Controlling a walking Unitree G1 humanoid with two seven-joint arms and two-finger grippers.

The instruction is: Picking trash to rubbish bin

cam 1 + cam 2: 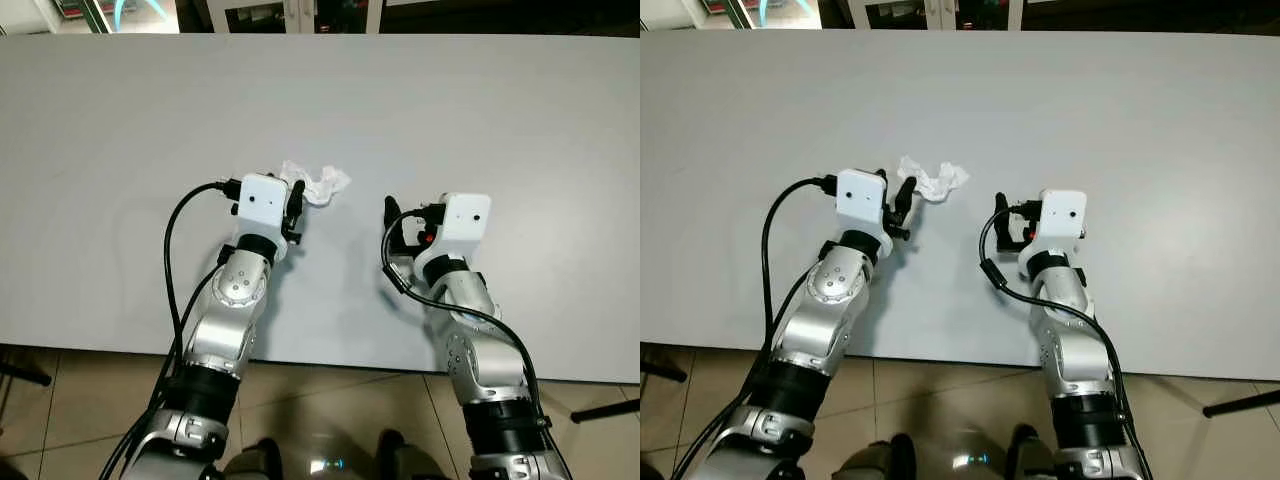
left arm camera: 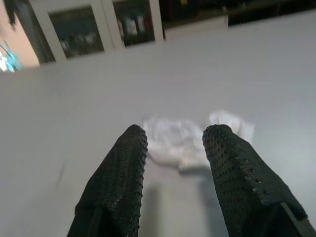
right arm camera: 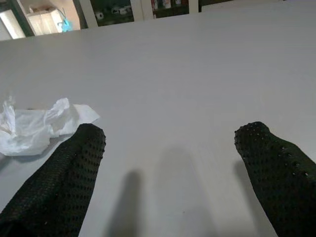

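Plainly the whole matter turns on the crumpled tissue (image 1: 316,185), a small white wad lying on the grey table (image 1: 520,120), and everything else is best placed from it. The left gripper (image 2: 173,143) sits just short of the tissue on the robot's side, its two black fingers (image 2: 121,173) parted a moderate way and pointing straight at the wad, so that in the left wrist view the paper lies just beyond the tips and spans the gap between them. From the head views the gripper's fingers look to be touching or all but touching the tissue's near edge; I cannot tell which. The wad's longer run goes roughly across the line of the fingers, which suits a pinch from either side.

The right gripper (image 1: 400,225) stands farther from the tissue, off to the wad's right and nearer the robot, with its fingers spread wide over bare table; in the right wrist view the tissue (image 3: 39,126) lies aside of the open span, beyond one fingertip, not between the two.

So the left arm is the nearer and the better aimed. I judge the coming move to be a short push forward and a close on the paper. No rubbish bin is to be made out around the tissue
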